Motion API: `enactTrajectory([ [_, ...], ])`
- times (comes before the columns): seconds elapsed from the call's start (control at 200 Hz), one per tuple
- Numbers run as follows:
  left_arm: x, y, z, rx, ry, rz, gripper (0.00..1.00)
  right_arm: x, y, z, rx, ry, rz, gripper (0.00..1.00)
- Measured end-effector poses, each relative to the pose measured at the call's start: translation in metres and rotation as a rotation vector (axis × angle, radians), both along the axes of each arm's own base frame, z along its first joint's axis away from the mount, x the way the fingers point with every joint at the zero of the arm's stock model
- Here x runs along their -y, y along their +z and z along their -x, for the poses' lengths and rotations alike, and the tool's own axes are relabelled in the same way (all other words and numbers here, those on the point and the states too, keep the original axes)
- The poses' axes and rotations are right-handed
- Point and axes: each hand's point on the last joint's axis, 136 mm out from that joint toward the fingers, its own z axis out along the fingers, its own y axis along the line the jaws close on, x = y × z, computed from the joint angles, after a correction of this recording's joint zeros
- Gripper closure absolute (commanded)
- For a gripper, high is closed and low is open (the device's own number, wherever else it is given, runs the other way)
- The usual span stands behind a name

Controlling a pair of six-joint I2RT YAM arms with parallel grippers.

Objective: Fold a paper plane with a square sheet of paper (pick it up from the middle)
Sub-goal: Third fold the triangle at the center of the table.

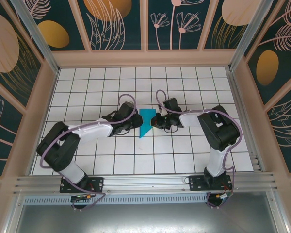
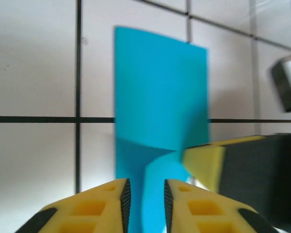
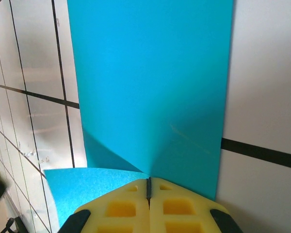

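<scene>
The square sheet of paper (image 1: 146,121) is teal and partly folded, lying on the white gridded table between the two arms. My right gripper (image 3: 148,183) is shut on its near edge, and the paper (image 3: 150,82) rises from the pinch with a curled flap at the lower left. My left gripper (image 2: 145,194) is open, with a raised flap of the paper (image 2: 160,87) beyond its fingertips. In the left wrist view a yellow fingertip (image 2: 208,162) of the right gripper comes in from the right. From above, the left gripper (image 1: 137,121) and right gripper (image 1: 155,121) flank the sheet.
The white tiled table (image 1: 111,160) is boxed in by patterned walls (image 1: 24,111) on three sides. An aluminium rail (image 1: 145,183) runs along the near edge by the arm bases. Open tiles lie all round the sheet.
</scene>
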Motion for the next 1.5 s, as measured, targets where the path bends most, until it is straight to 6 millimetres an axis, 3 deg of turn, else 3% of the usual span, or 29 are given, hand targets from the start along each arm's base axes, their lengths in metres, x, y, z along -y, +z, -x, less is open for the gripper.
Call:
enactTrajectory([
  [0.11,0.006,0.018,0.005,0.014,0.022,0.077,0.70,0.000,0.000,0.000,0.002,0.000,-0.001,1.00],
  [0.225,0.014,0.022,0.012,-0.001,0.021,0.137,0.77,0.000,0.000,0.000,0.002,0.000,-0.001,1.00],
  [0.36,0.031,0.017,0.022,-0.039,-0.014,0.188,0.86,0.000,0.000,0.000,0.002,0.000,-0.001,1.00],
  [0.525,0.046,-0.007,0.033,-0.103,-0.049,0.171,0.92,0.000,-0.001,0.000,0.002,-0.006,-0.006,1.00],
  [0.851,0.044,-0.038,0.029,-0.140,-0.021,0.102,0.96,0.001,-0.002,0.000,-0.002,-0.016,-0.014,1.00],
  [1.501,0.035,-0.058,0.037,-0.180,0.018,0.106,0.96,0.001,-0.002,0.000,0.000,-0.017,-0.014,1.00],
])
